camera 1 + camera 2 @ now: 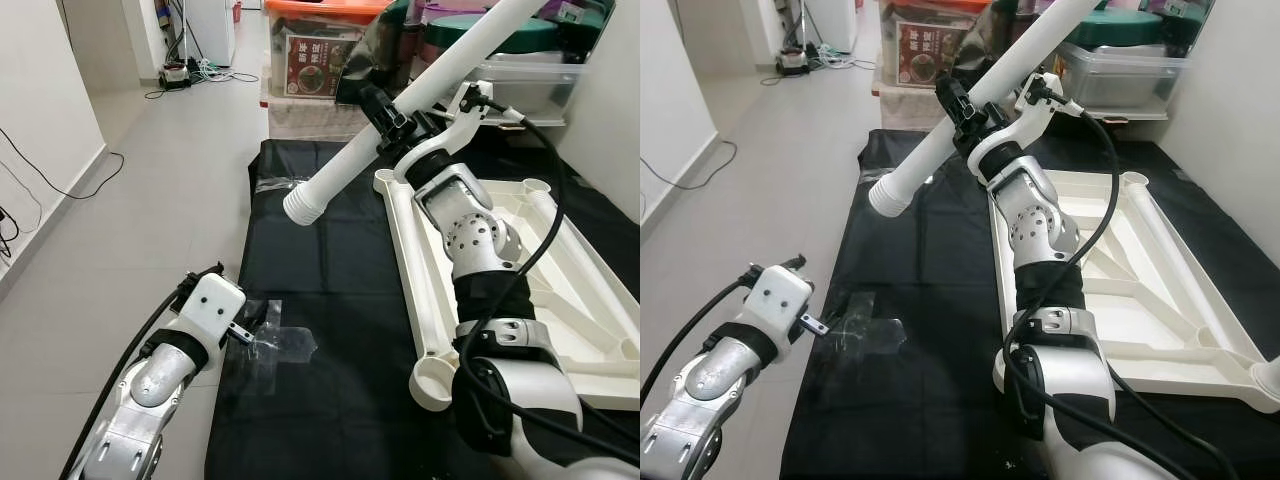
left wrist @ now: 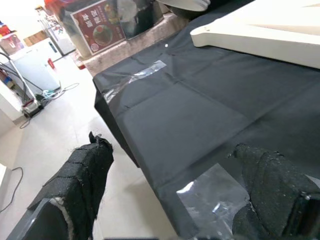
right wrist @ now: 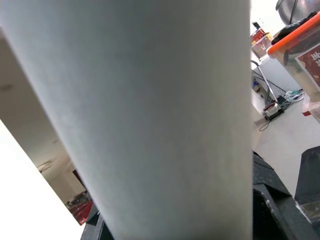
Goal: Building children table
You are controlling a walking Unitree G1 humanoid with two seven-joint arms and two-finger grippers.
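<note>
A long white table leg [image 1: 400, 105] is held up at a slant above the black mat [image 1: 330, 270], its threaded end pointing down to the left. My right gripper [image 1: 385, 115] is shut on the leg about midway; the leg [image 3: 150, 120] fills its wrist view. The white tabletop [image 1: 520, 270] lies upside down on the mat to the right, with a round leg socket [image 1: 432, 384] at its near corner. My left gripper [image 2: 170, 200] hangs open low at the mat's left edge, its fingers [image 2: 75, 190] spread with nothing between them.
Clear tape patches [image 1: 275, 340] stick to the mat near my left arm. Plastic storage boxes [image 1: 310, 60] and bins stand along the back wall. Cables [image 1: 200, 75] lie on the grey tile floor at the far left. A white wall runs on the left.
</note>
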